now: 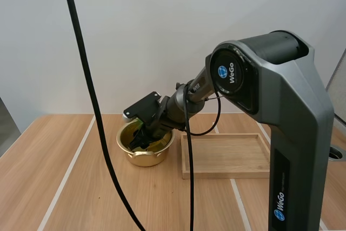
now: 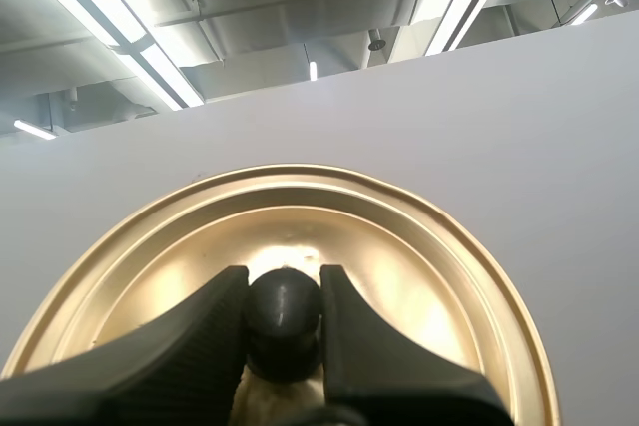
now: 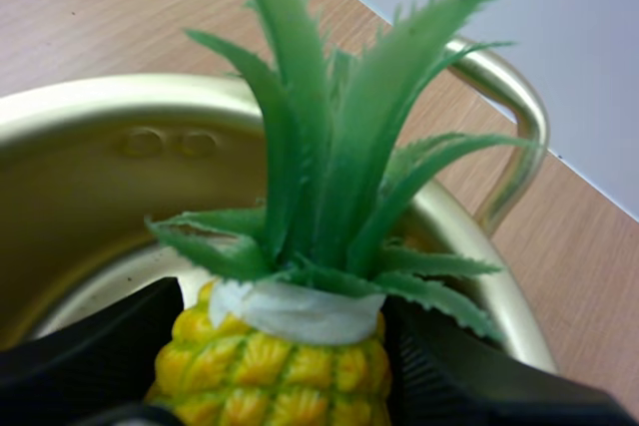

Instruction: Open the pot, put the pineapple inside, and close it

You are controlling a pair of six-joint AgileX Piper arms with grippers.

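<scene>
Squeezing the lid by its knob with the left gripper, off the pot. Holding the pineapple in the right gripper, inside the pot. Probably feeling light, hard, slippery; gripping its body, not the bendy leaves.

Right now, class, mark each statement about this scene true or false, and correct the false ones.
1. The lid sits on the pot. False: the pot is open, and the left gripper holds the lid by its black knob.
2. The right gripper has its fingers closed on the pineapple. True.
3. The pineapple lies on the wooden tray. False: it is held at the open pot, with the pot's rim around it.
4. The wooden tray stands beside the pot on the table. True.
</scene>
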